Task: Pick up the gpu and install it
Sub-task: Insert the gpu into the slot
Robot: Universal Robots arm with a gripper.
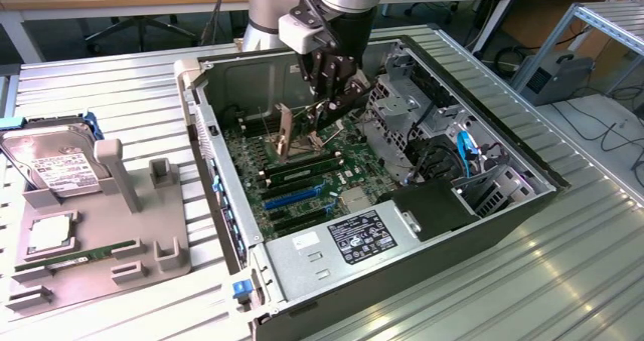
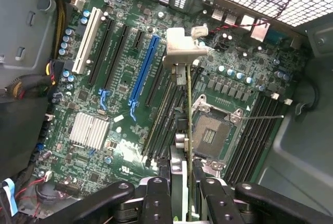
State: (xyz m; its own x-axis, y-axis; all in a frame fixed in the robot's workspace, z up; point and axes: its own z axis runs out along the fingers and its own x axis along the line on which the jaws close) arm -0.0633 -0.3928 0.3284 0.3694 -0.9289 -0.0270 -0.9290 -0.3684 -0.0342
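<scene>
The gpu [image 2: 188,130] shows edge-on in the wrist view, a thin green board with a silver end bracket [image 2: 179,47] at its far end. My gripper [image 2: 182,199] is shut on it, one black finger [image 2: 156,198] on each side. The card hangs above the motherboard [image 2: 119,78], over the black slots between the long blue slot [image 2: 143,73] and the open CPU socket [image 2: 208,130]. I cannot tell whether it touches a slot. In the exterior view my gripper [image 1: 327,115] reaches down into the open computer case [image 1: 483,205], and the gpu [image 1: 289,133] stands upright just above the board.
A drive cage [image 1: 403,99], blue cables [image 1: 465,148] and the power supply [image 1: 342,243] crowd the case's right and near sides. A white slot [image 2: 86,41] lies beyond the blue one. On the exterior view's left, a grey fixture [image 1: 131,205] holds a hard drive [image 1: 56,164] and a RAM stick [image 1: 86,254].
</scene>
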